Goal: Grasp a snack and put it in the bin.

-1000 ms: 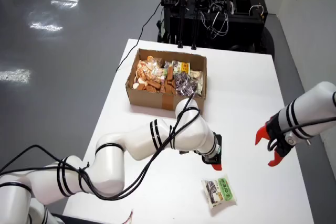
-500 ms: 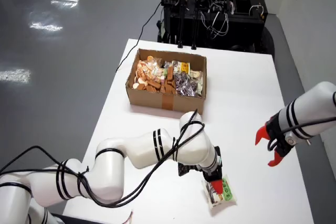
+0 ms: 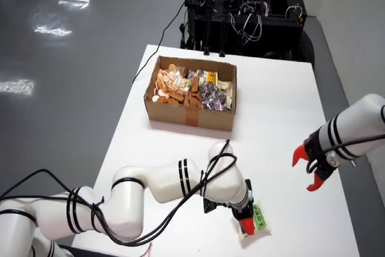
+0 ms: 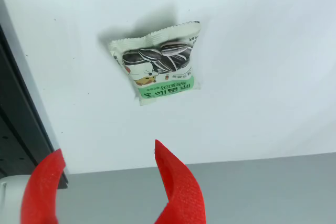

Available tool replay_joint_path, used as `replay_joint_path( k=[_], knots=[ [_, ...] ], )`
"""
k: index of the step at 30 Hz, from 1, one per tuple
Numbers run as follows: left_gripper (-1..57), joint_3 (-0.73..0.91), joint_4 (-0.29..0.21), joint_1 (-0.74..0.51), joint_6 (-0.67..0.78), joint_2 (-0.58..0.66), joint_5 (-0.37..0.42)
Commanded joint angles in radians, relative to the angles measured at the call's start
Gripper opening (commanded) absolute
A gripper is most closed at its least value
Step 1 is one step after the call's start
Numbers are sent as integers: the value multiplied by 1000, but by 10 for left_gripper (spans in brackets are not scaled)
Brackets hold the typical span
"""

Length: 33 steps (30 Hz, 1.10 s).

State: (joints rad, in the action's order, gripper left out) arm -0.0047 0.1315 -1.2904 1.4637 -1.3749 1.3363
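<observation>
The hand (image 4: 107, 182), fingers apart, hovers near the seed packet (image 4: 157, 61) at the surface (image 3: 283, 118) edge; a clumsy pinch could push it off.

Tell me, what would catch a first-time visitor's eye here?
Probably the white arm's red gripper right over a small sunflower seed packet near the table's front edge in the overhead view. Behind it, mid-table, sits a cardboard box full of snacks. A second arm with a red claw hangs at the right.
</observation>
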Motion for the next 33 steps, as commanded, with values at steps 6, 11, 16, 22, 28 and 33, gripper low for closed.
replay_joint_path(
  k=[6,11,16,22,28,33],
  knots=[
    [378,-14,7,0,7,-28,-30],
    [382,-5,12,1,10,-37,-64],
    [364,1,24,5,12,-39,-83],
    [384,27,33,14,22,-42,-104],
    [407,49,38,24,28,-52,-125],
    [413,62,42,35,30,-60,-147]
  ],
)
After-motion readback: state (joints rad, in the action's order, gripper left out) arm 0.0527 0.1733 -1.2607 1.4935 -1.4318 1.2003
